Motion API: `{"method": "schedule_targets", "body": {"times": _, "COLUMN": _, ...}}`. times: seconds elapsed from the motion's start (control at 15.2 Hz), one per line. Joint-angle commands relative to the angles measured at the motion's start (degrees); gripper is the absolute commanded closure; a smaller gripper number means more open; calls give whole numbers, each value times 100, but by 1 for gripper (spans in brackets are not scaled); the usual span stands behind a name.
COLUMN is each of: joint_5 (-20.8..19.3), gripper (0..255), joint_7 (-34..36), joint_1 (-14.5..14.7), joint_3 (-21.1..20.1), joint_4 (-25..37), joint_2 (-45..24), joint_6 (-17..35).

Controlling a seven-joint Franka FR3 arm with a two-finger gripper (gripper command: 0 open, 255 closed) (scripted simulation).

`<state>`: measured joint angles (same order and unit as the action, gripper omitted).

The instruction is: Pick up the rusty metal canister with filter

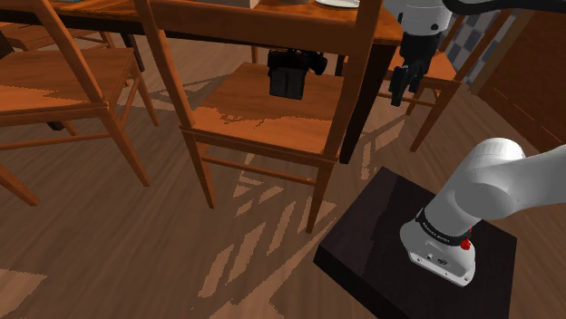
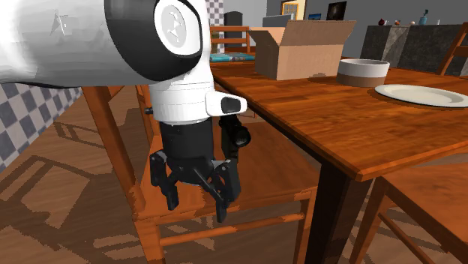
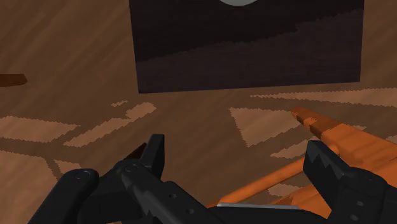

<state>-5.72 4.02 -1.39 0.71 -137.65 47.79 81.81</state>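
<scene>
1 dark, near-black canister (image 1: 290, 72) sits on the seat of a wooden chair (image 1: 263, 113); the seat reaches under 1 wooden table (image 2: 315, 112). 1 black gripper (image 1: 404, 86) hangs in the air w/ its fingers (image 3: 324, 168) spread apart, nothing btw them.

The shoulder view shows at least 3 chairs: the canister's in the middle, a second chair (image 1: 63, 82) at its left, a third chair (image 1: 442, 86) at its right. On the table: 1 cardboard box (image 2: 300, 49), 1 bowl (image 2: 362, 71), 1 plate (image 2: 420, 94).

The tabletop overhangs the canister. In the shoulder view the middle chair's back post (image 1: 358, 82) stands btw canister and gripper. There the canister lies to the gripper's left, near but apart, approx level w/ it. In the second exterior view it sits behind the gripper, partly hidden by the wrist.

Beneath the gripper are the wood floor (image 3: 191, 121) and the dark stand (image 3: 248, 57).
</scene>
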Motion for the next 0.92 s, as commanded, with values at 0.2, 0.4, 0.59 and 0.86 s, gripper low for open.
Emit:
{"method": "schedule_targets", "body": {"times": 0.2, "joint_5": -67, "gripper": 0, "joint_7": -339, "joint_1": 83, "joint_3": 139, "joint_4": 574, "joint_2": -726, "joint_6": 150}}
{"method": "schedule_targets", "body": {"times": 0.4, "joint_5": -94, "gripper": 0, "joint_7": -683, "joint_1": 171, "joint_3": 256, "joint_4": 1204, "joint_2": -1436, "joint_6": 228}}
{"method": "schedule_targets", "body": {"times": 0.59, "joint_5": -86, "gripper": 0, "joint_7": -1031, "joint_1": 255, "joint_3": 353, "joint_4": 1892, "joint_2": -2137, "joint_6": 237}}
{"method": "schedule_targets", "body": {"times": 0.86, "joint_5": -31, "gripper": 0, "joint_7": -1501, "joint_1": 352, "joint_3": 449, "joint_4": 2914, "joint_2": -3074, "joint_6": 144}}
